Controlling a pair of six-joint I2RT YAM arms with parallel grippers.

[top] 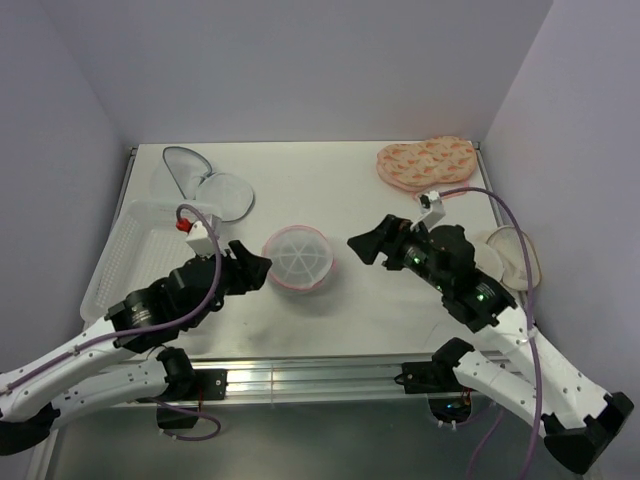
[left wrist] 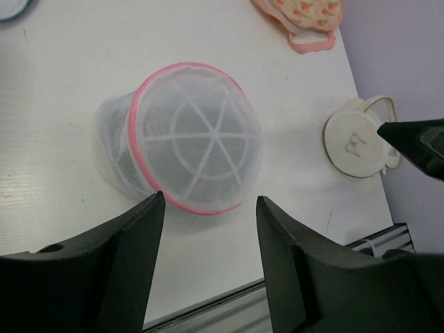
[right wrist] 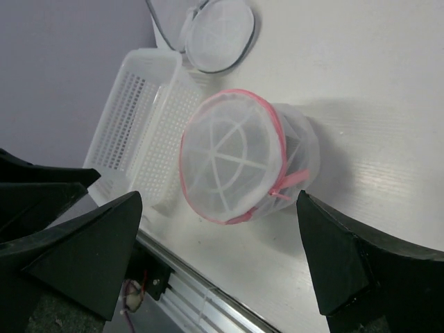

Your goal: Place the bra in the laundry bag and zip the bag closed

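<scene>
One white basket [top: 120, 240] lies left of the laundry bag [top: 297, 258], left gripper [top: 258, 272] between.

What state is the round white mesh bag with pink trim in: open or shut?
Shut: the round white mesh laundry bag has its ribbed lid down, pink rim unbroken in wrist views. Fully zipped, cannot tell.

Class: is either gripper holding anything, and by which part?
Nothing is held: left gripper and right gripper stand open, clear of the laundry bag.
</scene>
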